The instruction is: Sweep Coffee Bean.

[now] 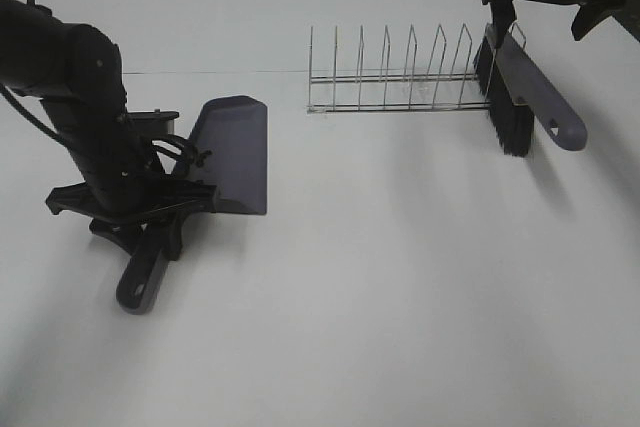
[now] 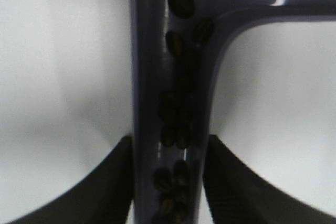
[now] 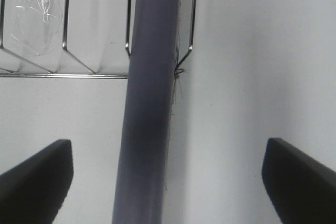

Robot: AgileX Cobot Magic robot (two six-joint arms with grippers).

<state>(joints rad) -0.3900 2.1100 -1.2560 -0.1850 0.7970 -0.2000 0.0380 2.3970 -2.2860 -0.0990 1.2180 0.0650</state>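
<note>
colours on the white table

the table (image 1: 380, 297) is plain white, with soft grey shadows and no pattern. the dustpan (image 1: 232, 152) is a muted grey-purple all over, scoop and handle alike. in the left wrist view the coffee beans (image 2: 178, 114) lying in its handle channel are dark brown to near black, with a faint sheen on some. the brush (image 1: 535, 97) has a handle of the same grey-purple, and its bristles (image 1: 510, 122) are black. the rack (image 1: 395, 77) is thin silvery wire, its dividers forming a row of repeated bright loops. both arms are matte black, as are the left gripper (image 2: 168, 182) and the right gripper (image 3: 168, 182).
</note>
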